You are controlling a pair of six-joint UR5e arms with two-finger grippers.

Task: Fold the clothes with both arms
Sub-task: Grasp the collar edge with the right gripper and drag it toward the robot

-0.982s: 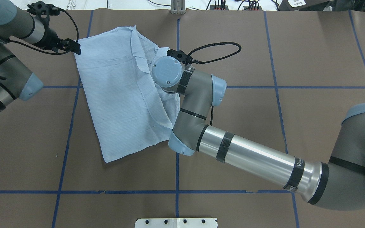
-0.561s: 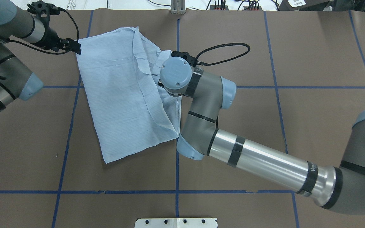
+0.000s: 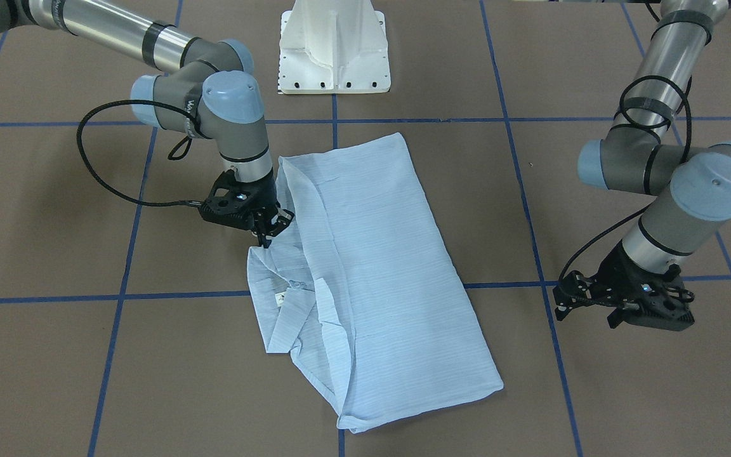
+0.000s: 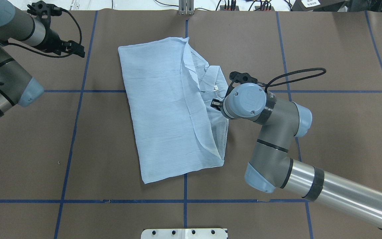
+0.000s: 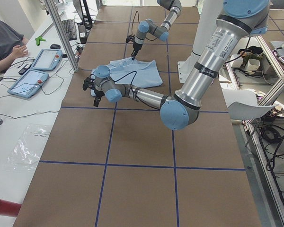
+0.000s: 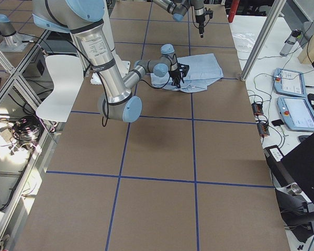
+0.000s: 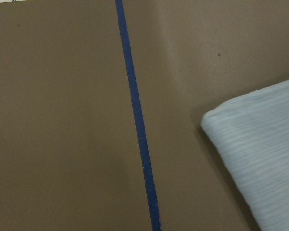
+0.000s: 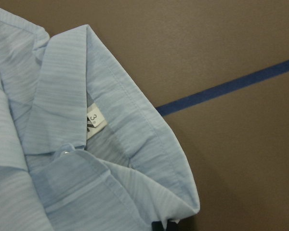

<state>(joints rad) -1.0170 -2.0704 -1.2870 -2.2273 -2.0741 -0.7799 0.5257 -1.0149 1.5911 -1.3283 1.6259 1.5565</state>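
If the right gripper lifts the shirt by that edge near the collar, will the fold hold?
Probably not: the shirt is thin cloth lying in soft, wrinkled layers, so it would likely sag and unfold. It looks light, since the right gripper pinches just one edge. Pushed, it would likely bunch rather than slide whole.

Legible only on the small white neck label (image 8: 96,121) sewn inside the collar of the light blue striped shirt (image 8: 62,192): a dark "3", with an unreadable mark beside it.
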